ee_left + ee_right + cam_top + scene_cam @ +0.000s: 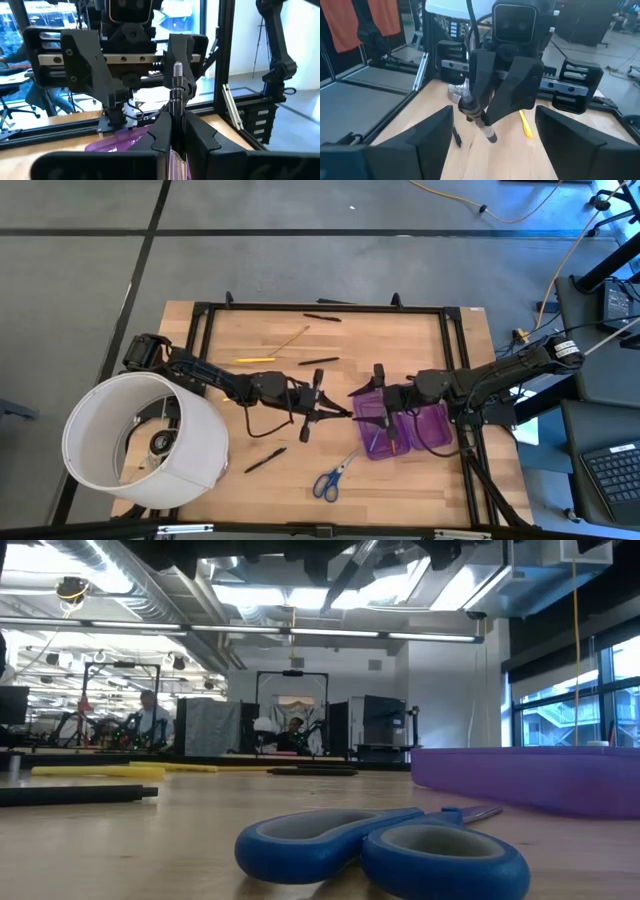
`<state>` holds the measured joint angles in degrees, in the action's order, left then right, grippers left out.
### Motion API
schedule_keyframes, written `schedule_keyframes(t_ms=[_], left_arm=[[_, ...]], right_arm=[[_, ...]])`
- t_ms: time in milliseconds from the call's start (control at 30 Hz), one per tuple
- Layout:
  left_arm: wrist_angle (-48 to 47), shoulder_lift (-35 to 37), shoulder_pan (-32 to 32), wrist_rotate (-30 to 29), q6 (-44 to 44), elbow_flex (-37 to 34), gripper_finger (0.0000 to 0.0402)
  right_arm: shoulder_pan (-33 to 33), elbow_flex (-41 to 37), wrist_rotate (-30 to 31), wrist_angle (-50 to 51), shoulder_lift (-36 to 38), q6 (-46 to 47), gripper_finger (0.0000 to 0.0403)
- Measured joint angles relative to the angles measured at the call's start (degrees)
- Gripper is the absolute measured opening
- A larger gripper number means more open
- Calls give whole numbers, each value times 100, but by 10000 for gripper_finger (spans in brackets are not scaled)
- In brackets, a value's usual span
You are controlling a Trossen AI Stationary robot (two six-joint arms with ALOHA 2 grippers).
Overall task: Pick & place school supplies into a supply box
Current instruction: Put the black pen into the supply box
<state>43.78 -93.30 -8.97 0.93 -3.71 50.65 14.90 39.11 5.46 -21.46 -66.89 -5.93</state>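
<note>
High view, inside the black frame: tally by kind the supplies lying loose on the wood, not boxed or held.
Black pens: 3
Yellow pencils: 2
Blue-handled scissors: 1
Total: 6

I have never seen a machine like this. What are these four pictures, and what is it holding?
It is a robot with two dark arms at a wooden table. Each arm ends in a two-finger pincer.

One picture looks straight down from above. One looks level across the table top, so the blue-handled scissors appear huge. The other two come from cameras on the wrists, each facing the other arm.

On the table lie the scissors, a yellow pencil, several black pens and an open purple supply box. A big white cylinder stands at one corner.

The left pincer is shut on a black pen with a silver end, near the box. The right pincer is open, facing it.
</note>
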Motion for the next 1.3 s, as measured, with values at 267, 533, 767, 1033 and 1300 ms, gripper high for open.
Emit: schedule_keyframes(t_ms=[267,533,767,1033,1300], left_arm=[[309,0,7,-26,0,0,24],[440,-1,7,-280,-6,4,25],[418,0,4,-271,-10,4,26],[414,0,2,-260,-65,4,26],[403,2,2,-295,-8,2,26]], right_arm=[[4,0,-256,-265,-27,-31,254],[2,2,-252,-797,-356,-52,227],[0,0,-239,-858,-431,-55,193],[0,-2,-234,-1034,-429,-57,139],[0,-2,-230,-1050,-422,-142,91]])
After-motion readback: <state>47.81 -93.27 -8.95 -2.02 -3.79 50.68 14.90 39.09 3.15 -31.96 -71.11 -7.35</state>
